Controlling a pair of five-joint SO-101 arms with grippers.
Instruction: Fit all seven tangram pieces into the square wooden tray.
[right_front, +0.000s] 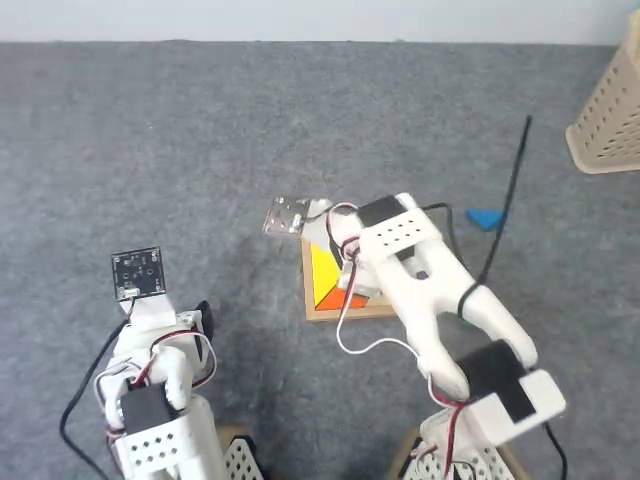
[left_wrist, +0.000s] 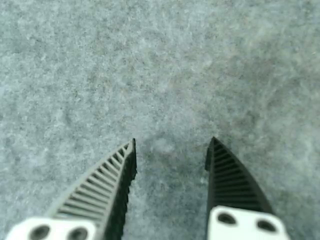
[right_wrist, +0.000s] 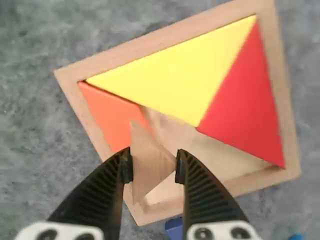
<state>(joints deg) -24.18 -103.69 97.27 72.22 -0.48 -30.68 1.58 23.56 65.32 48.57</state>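
The square wooden tray (right_wrist: 165, 37) lies on the grey carpet under my right arm (right_front: 420, 270). Inside it lie a large yellow triangle (right_wrist: 185, 75), a red triangle (right_wrist: 245, 105) and an orange piece (right_wrist: 110, 112). My right gripper (right_wrist: 152, 162) is shut on a plain wood-coloured triangle (right_wrist: 147, 147), held just over the bare tray floor beside the orange piece. In the high view the tray (right_front: 350, 313) shows yellow (right_front: 322, 268) and orange (right_front: 335, 298). A blue piece (right_front: 485, 218) lies on the carpet right of the tray. My left gripper (left_wrist: 172, 150) is open over bare carpet.
A pale slatted basket (right_front: 610, 110) stands at the far right edge. A black cable (right_front: 505, 210) runs past the blue piece. A bit of blue (right_wrist: 174, 227) shows just outside the tray's rim below the right gripper. The left arm (right_front: 160, 390) sits at the near left.
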